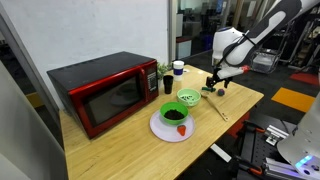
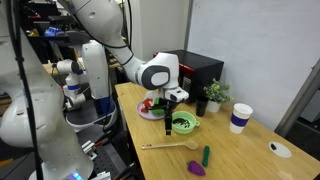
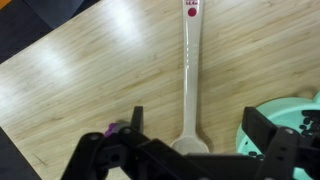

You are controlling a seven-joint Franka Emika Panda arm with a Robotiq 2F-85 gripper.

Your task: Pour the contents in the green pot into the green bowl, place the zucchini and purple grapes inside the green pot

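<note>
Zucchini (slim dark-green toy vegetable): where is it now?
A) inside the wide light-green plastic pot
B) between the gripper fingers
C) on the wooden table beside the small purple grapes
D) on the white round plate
C: in an exterior view the slim dark-green toy zucchini lies on the wooden table next to the small purple grapes, apart from the wide light-green plastic pot.

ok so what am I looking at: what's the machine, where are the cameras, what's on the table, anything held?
One white robot arm with a two-fingered hand. Two pictures come from cameras set up around the table; the third looks down from the wrist, the hand's dark fingers along its bottom edge. On the wooden table: a red microwave, a white plate carrying a green bowl, a wider pale-green pot, a wooden spoon, a zucchini and purple grapes. The hand is open, above the spoon, holding nothing.
</note>
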